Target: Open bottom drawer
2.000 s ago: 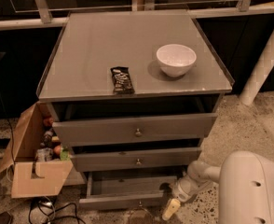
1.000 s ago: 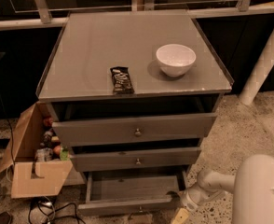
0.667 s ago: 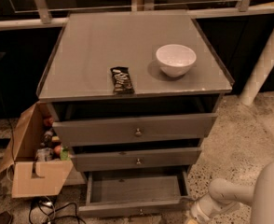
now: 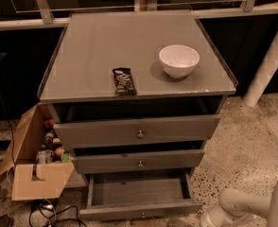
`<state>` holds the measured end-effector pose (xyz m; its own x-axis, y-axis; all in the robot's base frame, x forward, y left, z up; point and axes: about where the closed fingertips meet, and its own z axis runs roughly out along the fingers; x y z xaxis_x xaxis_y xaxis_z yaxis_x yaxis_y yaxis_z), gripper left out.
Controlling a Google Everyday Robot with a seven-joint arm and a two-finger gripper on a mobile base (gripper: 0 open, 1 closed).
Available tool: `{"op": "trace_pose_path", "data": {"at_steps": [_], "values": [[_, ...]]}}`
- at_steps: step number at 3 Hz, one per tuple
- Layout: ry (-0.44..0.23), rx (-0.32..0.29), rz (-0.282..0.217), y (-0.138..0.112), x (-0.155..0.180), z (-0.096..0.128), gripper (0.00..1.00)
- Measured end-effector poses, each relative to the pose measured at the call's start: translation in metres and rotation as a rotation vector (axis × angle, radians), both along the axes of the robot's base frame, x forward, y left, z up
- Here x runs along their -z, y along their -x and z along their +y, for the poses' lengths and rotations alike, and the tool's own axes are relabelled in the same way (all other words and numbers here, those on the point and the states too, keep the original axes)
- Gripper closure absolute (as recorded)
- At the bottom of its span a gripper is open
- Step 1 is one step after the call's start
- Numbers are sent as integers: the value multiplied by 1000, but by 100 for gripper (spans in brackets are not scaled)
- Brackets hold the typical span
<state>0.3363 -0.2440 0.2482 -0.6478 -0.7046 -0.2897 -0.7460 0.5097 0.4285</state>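
Terrazzo floor (image 4: 245, 143); bowl (image 4: 178, 60), snack bar (image 4: 124, 81) on cabinet top (image 4: 101, 46); bottom drawer (image 4: 140, 209) out; gripper (image 4: 210, 220) bottom-right, state unclear

Dim, warm overhead light. The worktop (image 4: 101, 56) has a soft sheen, and the bowl (image 4: 178, 60) casts its shadow toward the left edge. The bottom drawer (image 4: 138, 192) lies shaded. The gripper (image 4: 209, 220), low beneath the front-right corner, shows pale.

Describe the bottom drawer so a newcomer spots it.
Find the grey cabinet with a white bowl on top. The bottom drawer is its lowest front, left of the gripper by the floor. Only it is pulled far out, its inside showing.
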Motion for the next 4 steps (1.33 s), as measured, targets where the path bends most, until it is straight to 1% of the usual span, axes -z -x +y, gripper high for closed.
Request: {"op": "trace_pose_path", "data": {"at_steps": [1,2,3,4], "values": [[-19,-22,-45,-24,-3,14,0],[-44,-53,-58,-49,5,31,0],[-54,-78,-53,-66,17,43,0],[-58,-121,-83,-87,17,59,0]]}}
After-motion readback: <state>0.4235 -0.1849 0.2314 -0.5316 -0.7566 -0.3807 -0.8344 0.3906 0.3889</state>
